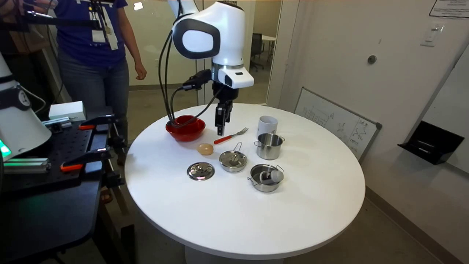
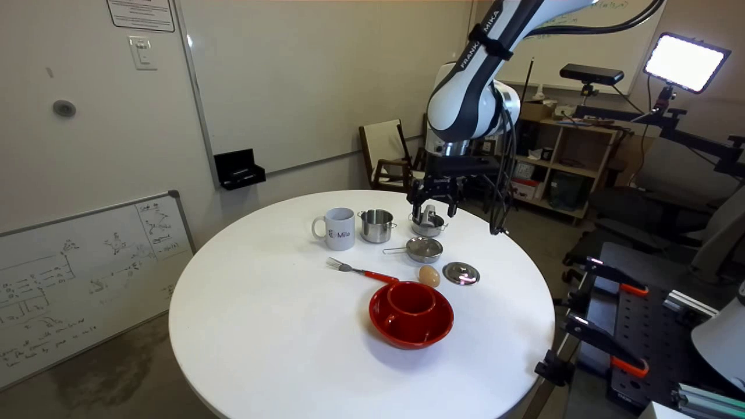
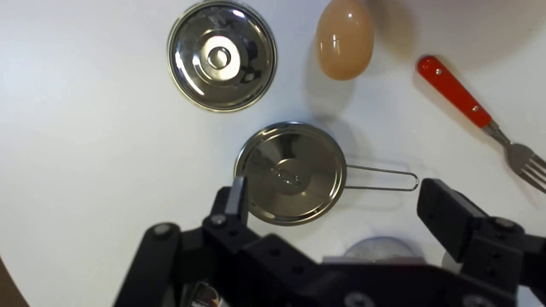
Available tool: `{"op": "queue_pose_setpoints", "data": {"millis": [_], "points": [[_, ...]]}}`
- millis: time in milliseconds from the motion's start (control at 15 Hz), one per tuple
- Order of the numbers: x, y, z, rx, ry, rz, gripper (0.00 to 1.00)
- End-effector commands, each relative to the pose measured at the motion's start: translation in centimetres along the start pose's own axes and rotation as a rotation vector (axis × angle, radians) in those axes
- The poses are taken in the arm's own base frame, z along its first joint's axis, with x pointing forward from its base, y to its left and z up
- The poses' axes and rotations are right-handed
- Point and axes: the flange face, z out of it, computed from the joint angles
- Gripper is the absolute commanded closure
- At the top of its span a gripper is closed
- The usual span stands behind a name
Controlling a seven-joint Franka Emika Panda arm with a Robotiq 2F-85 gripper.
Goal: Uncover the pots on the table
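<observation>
A small steel pot with a long wire handle has its lid on; this lidded pot shows in both exterior views [image 1: 233, 161] [image 2: 424, 249] and in the wrist view [image 3: 294, 170]. A loose steel lid [image 1: 200, 171] lies flat beside it, also in the wrist view [image 3: 222, 55]. A taller open pot [image 1: 269, 148] [image 2: 377, 227] stands near the cup. A low open pot [image 1: 264, 186] [image 2: 428, 230] holds a grey and white object [image 1: 272, 176]. My gripper [image 1: 224, 128] [image 3: 335, 192] is open and empty above the white table [image 1: 220, 220], its fingers apart over the lidded pot's area.
A red bowl [image 1: 179, 135] [image 2: 381, 329] holds a red cup [image 2: 412, 299]. A brown egg [image 1: 205, 149] [image 3: 345, 40] and a red-handled fork [image 1: 231, 135] [image 3: 454, 91] lie near the lidded pot. A pale grey cup [image 1: 267, 124] [image 2: 340, 230] stands behind the taller pot.
</observation>
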Motion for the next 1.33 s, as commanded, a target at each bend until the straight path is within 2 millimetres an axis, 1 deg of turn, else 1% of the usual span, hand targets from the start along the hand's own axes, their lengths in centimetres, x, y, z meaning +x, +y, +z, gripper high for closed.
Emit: {"op": "queue_pose_setpoints", "data": {"millis": [0, 133, 467, 533, 600, 867, 1067, 1267], "points": [[1.7, -0.4, -0.1, 0.047, -0.061, -0.184, 0.00], [2.3, -0.4, 0.3, 0.068, -0.094, -0.285, 0.00], [3.3, -0.6, 2.4, 0.138, -0.172, -0.529, 0.00], [3.5, -0.7, 2.5, 0.148, -0.203, -0.572, 0.00], [2.4, -0.4, 2.1, 0.108, -0.159, -0.497, 0.00], [3.1, -0.4, 2.6, 0.127, -0.188, -0.551, 0.00], [3.2, 0.0, 4.0, 0.052, -0.195, -0.616, 0.00], [3.2, 0.4, 5.4, 0.029, -0.202, -0.684, 0.00]]}}
